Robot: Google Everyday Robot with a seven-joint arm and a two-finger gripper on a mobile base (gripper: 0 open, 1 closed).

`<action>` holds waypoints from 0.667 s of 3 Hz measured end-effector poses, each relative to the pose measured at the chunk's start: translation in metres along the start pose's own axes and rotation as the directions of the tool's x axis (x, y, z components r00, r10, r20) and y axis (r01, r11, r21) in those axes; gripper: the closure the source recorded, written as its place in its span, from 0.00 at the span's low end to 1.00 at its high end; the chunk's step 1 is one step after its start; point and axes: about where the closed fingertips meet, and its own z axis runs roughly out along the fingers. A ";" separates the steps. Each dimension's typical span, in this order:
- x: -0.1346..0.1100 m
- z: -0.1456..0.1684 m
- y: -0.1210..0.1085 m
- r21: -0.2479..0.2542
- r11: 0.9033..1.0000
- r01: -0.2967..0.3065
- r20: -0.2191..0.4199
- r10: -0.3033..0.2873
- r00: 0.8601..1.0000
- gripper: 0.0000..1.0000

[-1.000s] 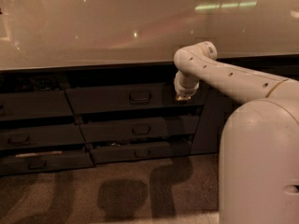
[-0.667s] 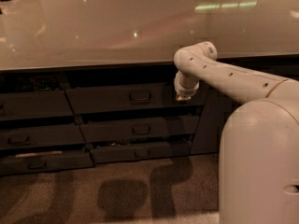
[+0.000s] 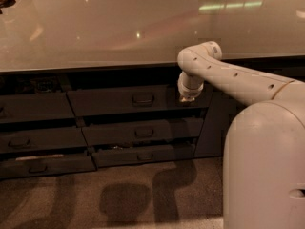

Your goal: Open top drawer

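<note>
Counter (image 3: 119, 37); tool (image 3: 187, 98) by top drawer (image 3: 105, 101) rt.

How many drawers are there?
6: the top drawer, a middle drawer and bottom drawer under it, and three left drawers. The gripper hangs by the top drawer's right end. The arm may hide more.

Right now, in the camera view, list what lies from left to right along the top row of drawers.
left drawer front → top drawer, handle at its centre → gripper, hanging in front of that drawer's right end → robot's white base
</note>
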 end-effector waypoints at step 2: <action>0.001 -0.001 -0.001 0.001 1.000 0.002 0.001 -0.002 1.000 1.00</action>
